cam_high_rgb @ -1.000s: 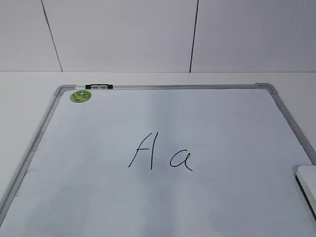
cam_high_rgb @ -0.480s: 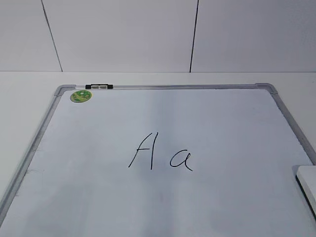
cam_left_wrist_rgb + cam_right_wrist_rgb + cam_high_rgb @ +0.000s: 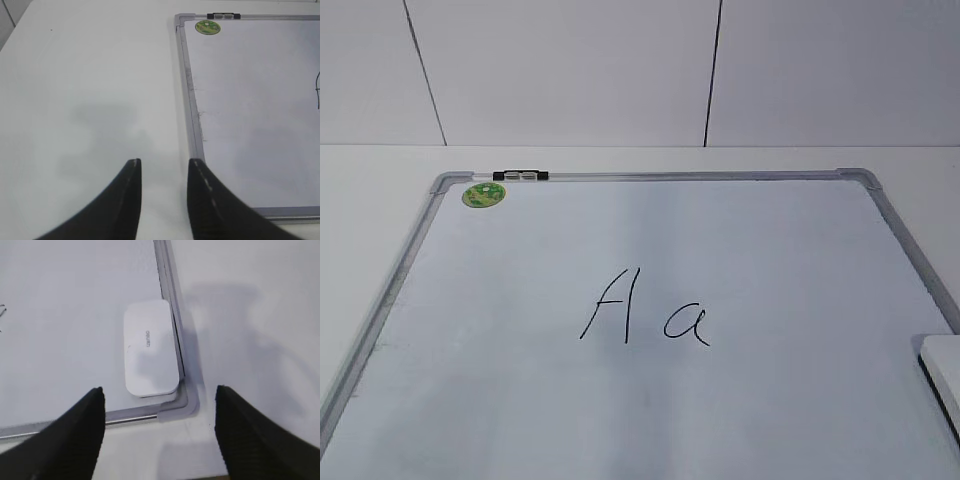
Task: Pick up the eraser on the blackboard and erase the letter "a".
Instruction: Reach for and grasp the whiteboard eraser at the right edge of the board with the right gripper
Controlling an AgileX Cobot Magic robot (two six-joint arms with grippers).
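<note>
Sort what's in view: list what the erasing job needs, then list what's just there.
Needed:
eraser, lying in the board's near right corner
board
small "a"
right gripper, open above the eraser

Just there:
capital "A"
green sticker
clip on the far frame
left gripper, over the table beside the board

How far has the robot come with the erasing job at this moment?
Nothing is done yet: the small cursive letter "a" is whole on the large white silver-framed blackboard. In hand: the right pincer hangs open above the flat white eraser, not touching it. Grasping, carrying and wiping are left. The left pincer waits beside the board.
</note>
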